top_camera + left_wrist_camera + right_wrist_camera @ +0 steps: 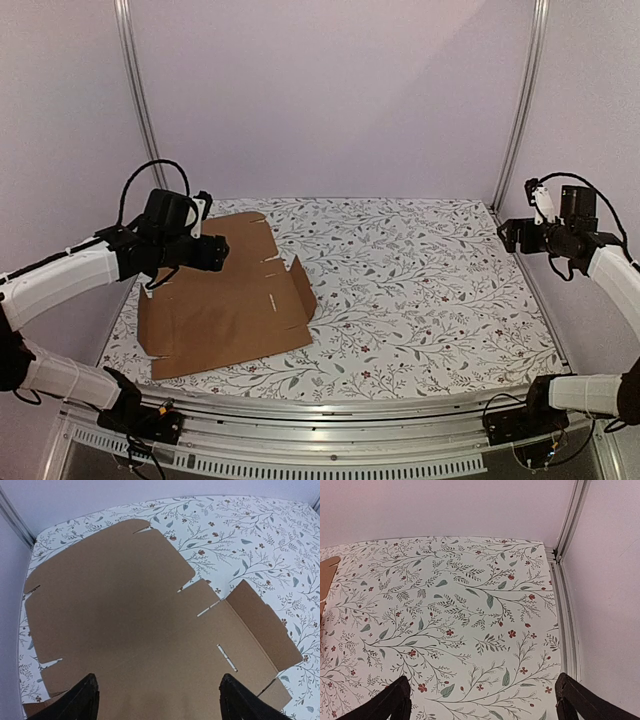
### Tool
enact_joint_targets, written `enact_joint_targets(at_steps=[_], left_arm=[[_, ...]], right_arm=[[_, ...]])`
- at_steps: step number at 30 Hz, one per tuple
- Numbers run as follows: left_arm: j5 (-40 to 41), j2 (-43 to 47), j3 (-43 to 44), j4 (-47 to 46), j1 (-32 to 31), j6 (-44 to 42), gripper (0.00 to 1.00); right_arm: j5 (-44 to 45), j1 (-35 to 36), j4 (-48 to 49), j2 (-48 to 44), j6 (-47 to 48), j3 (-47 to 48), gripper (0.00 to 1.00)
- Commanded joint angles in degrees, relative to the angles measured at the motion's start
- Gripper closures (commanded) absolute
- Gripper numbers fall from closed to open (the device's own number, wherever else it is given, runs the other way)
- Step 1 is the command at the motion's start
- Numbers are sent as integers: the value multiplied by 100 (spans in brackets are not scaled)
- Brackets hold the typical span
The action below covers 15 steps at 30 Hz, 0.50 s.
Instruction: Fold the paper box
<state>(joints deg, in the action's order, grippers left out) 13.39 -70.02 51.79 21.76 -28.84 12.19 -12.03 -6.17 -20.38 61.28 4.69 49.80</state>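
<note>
We count two hands and one paper box.

Left hand: fingers spread wide, gripping nothing, hovering over the box. The box is one flat brown cardboard sheet on the floral surface, directly below and ahead of this hand. One flap to the hand's right tilts up.

Right hand: also wide open and empty, well apart from the box, over the surface.

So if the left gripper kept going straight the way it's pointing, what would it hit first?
The paper box: the open left gripper points down at its flat middle panel, so it would likely land there first. How far above it hangs is hard to tell.
</note>
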Motion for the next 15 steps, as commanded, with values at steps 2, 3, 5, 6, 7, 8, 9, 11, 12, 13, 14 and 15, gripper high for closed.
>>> enact_joint_targets(at_steps=[2, 3, 5, 6, 7, 8, 9, 11, 12, 13, 14, 15], left_arm=[[904, -196, 464, 1131, -77, 301, 16], [1133, -236, 609, 1489, -71, 389, 16], [1380, -255, 831, 2091, 34, 682, 15], [1302, -213, 884, 2284, 101, 821, 14], [1166, -130, 889, 2429, 144, 978, 14], [1023, 24, 851, 2495, 176, 1195, 13], [814, 206, 766, 2503, 210, 1478, 13], [260, 574, 533, 2382, 323, 2007, 13], [185, 696, 449, 2389, 349, 2226, 13], [190, 784, 423, 2440, 347, 2364, 13], [200, 808, 431, 2523, 350, 2419, 13], [199, 803, 453, 2603, 351, 2444, 13]], right_arm=[[-148, -41, 162, -171, -115, -89, 1], [-318, -41, 135, -180, 0, -126, 1], [-766, -42, -23, -209, 390, -171, 1], [-1030, -42, -156, -232, 767, -172, 1], [-1277, -42, -298, -250, 1051, -172, 1], [-1517, -42, -393, -270, 1216, -172, 1], [-1723, -42, -451, -293, 1363, -172, 1], [-2059, -30, -545, -296, 1404, -141, 1], [-2084, 49, -571, -279, 1397, -107, 1], [-1973, 200, -593, -218, 1333, -51, 1], [-1880, 422, -646, -150, 1256, 47, 2], [-1869, 673, -801, -6, 1202, 183, 4]])
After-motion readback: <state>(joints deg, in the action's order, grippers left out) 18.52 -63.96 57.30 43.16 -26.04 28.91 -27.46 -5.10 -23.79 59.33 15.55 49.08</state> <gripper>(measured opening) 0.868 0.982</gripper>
